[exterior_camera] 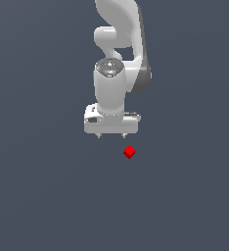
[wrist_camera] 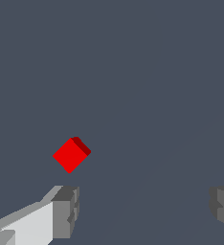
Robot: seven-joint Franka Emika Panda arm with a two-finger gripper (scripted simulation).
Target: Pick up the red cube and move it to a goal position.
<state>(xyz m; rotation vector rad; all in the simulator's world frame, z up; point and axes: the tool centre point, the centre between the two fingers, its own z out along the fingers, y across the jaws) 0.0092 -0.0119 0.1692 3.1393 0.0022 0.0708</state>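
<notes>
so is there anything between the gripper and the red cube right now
Nothing: only bare dark floor separates the open gripper from the red cube, shown in both the exterior and wrist views.

The exterior view is looking steeply down from well above onto the arm (exterior_camera: pixel 117 63) and the plain grey floor (exterior_camera: pixel 38 196), standing far enough off to be taking in the whole wrist and gripper (exterior_camera: pixel 111 135). The wrist view is riding just behind the fingertips (wrist_camera: pixel 66 210), facing down at the floor from close by. Both are sharing the floor patch holding the red cube (exterior_camera: pixel 129 152) (wrist_camera: pixel 71 154), lying just beyond the fingertips.
</notes>
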